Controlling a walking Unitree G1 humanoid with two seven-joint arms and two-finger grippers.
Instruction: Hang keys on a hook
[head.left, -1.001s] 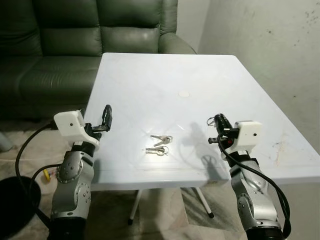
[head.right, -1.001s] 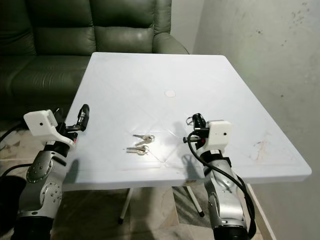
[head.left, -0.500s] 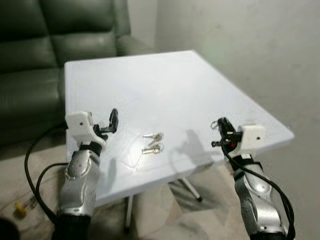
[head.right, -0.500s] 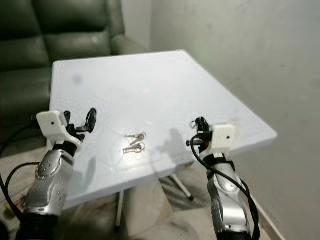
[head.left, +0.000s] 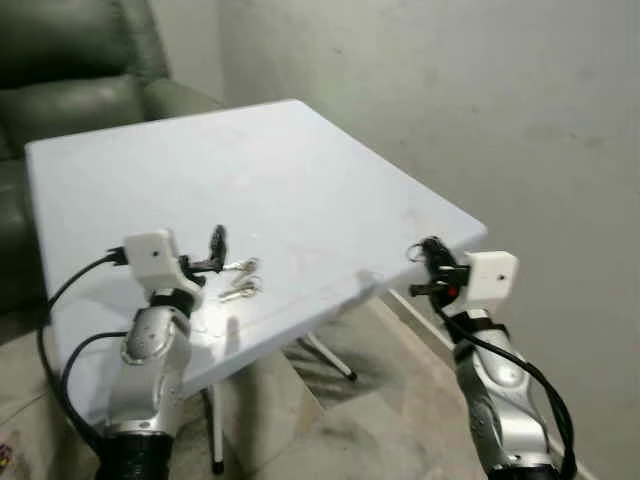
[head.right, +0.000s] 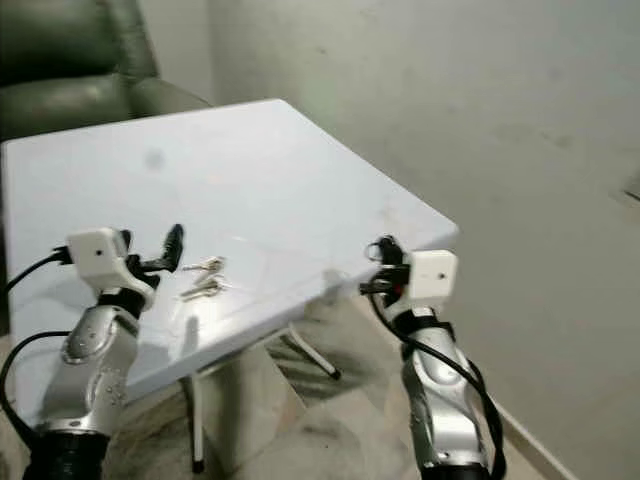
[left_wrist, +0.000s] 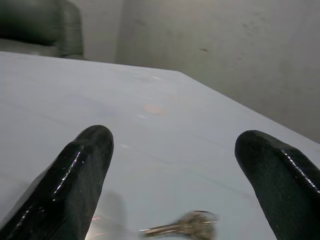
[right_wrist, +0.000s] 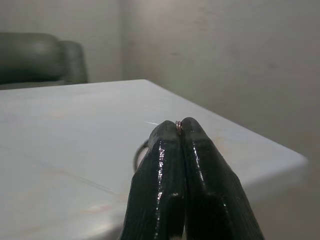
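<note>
A white table (head.right: 250, 170) holds two keys (head.right: 203, 278) near its front edge. The left gripper (head.right: 172, 245) hovers at their 9 o'clock; the right gripper (head.right: 380, 262) is raised at 3 o'clock, off the table's corner.

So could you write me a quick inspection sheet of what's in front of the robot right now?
Surface: white table, mostly bare.
Job's things: two keys on the table near its front edge; a key ring pinched in the right gripper. Hook: nothing seen.
Clutter: nothing seen.
Grippers: left gripper, jaws open, beside the keys; right gripper beyond the table's corner, jaws closed.
Cables: black cables along both arms.
Surroundings: dark green sofa, grey wall.
</note>
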